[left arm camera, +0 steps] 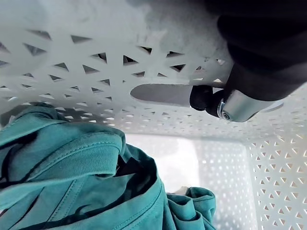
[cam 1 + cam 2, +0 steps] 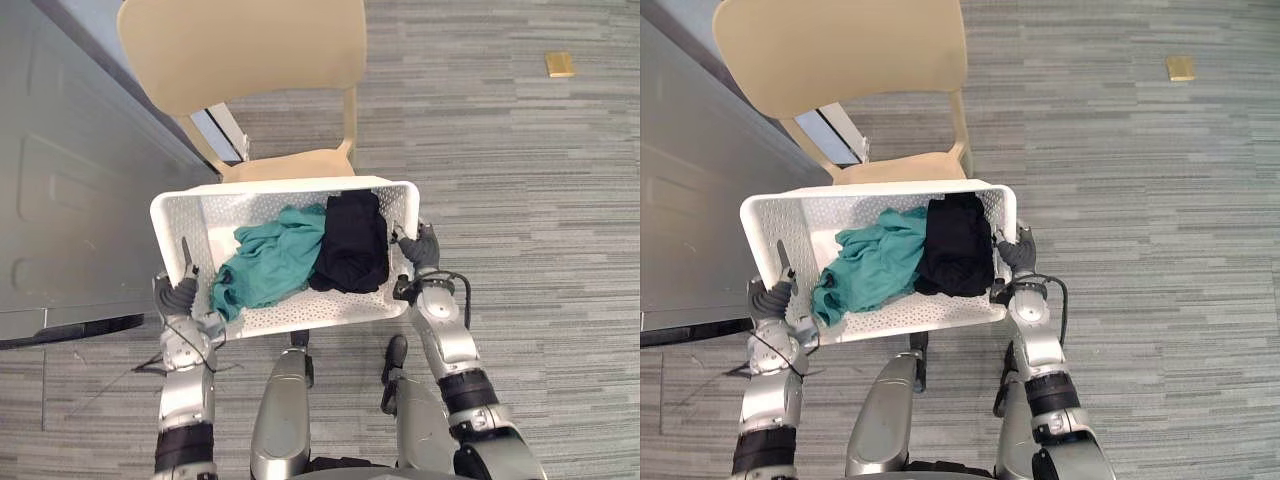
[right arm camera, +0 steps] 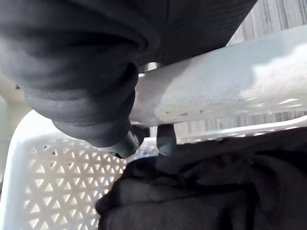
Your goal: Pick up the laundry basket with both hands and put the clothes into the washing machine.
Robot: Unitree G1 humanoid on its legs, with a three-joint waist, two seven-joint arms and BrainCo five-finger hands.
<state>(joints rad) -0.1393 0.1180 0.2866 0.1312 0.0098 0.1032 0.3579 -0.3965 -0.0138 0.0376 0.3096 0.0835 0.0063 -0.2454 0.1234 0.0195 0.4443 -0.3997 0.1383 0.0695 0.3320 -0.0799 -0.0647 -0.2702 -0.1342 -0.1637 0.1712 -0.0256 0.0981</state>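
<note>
While both hands held it over the carpet floor (image 2: 520,200), just in front of a beige chair (image 2: 240,45), the white laundry basket (image 2: 280,188) carried a teal garment (image 2: 270,260) beside a black garment (image 2: 350,245). The left hand (image 2: 180,295) pinched the left wall, thumb inside. The right hand (image 2: 422,248) hooked its fingers over the right rim.

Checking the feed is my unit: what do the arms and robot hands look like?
Left arm and right arm: silver-grey, black bands. Left robot hand and right robot hand: dark ribbed cover, silver dark-tipped fingers.
</note>
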